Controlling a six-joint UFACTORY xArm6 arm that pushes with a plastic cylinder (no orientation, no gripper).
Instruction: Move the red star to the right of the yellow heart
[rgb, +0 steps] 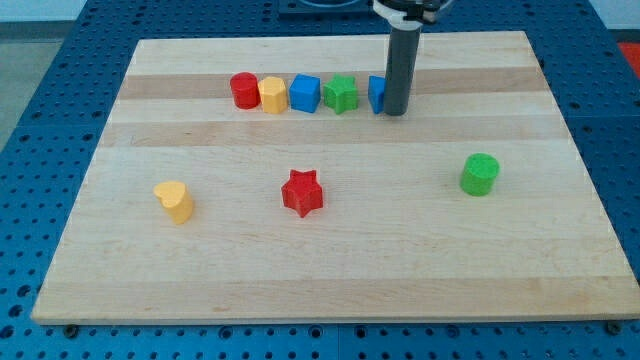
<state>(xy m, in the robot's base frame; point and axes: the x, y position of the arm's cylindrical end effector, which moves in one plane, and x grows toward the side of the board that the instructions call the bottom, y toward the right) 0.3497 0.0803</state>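
Looking at the wooden board (330, 270), you find the red star (302, 192) lying a little to the view's left of centre, in the lower half. The yellow heart (175, 201) sits well apart from it toward the view's left, at nearly the same height on the board, so the star is already on the heart's right-hand side in this view, with bare wood between them.

You can see my tip (395, 113) far from both, up near the view's top, at the right end of a row of blocks. The rod has no jaws to open or close and holds nothing; it stands upright with its lower end on the board, right against a blue block (376, 94) that it partly hides, so you cannot make out that block's shape.

Running toward the view's left from there, you see a green star (340, 94), a blue cube (305, 93), a yellow block (273, 95) of unclear shape and a red cylinder (244, 90), the last two touching.

A green cylinder (480, 174) stands alone toward the view's right, well apart from everything else.
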